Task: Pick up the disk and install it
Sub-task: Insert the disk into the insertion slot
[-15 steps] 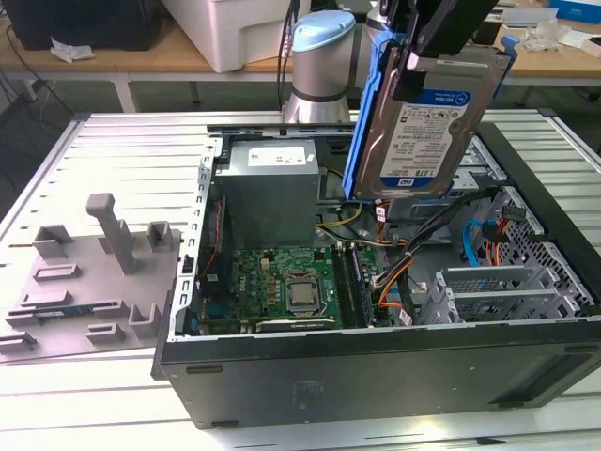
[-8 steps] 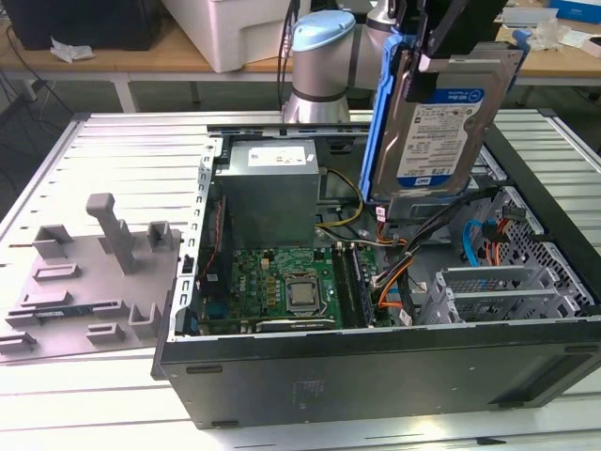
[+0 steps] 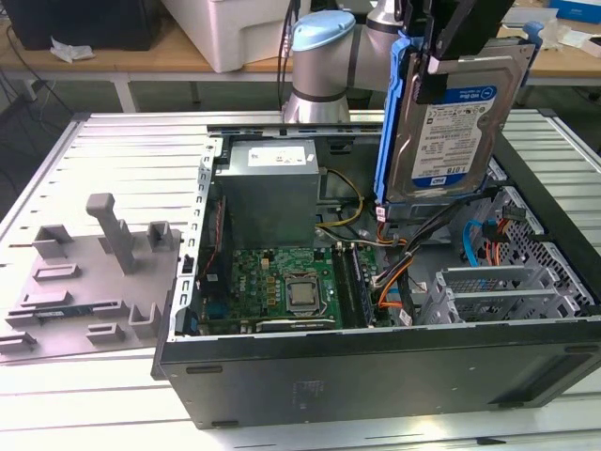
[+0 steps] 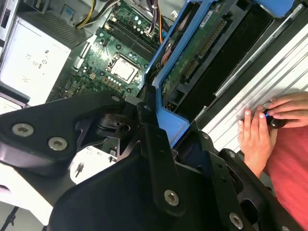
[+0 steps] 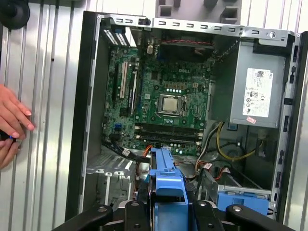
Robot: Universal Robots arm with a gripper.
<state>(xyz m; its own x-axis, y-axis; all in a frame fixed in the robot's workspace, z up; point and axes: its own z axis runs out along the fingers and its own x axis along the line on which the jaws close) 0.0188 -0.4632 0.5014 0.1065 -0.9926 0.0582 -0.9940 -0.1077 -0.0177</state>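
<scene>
Aloft, tool [image 3: 449,68] clamping disk [image 3: 453,136], tool top cropped

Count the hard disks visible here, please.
1: the disk, held by the gripper above the open computer case. More may be hidden inside the drive cage.

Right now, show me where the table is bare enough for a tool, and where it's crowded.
Bare: the slatted table at the exterior view's left, behind the grey fixture, and the strip before the case. Crowded: inside it, cables fill the gap between motherboard and drive cage, the disk held above. A hand lies beside the case.
</scene>
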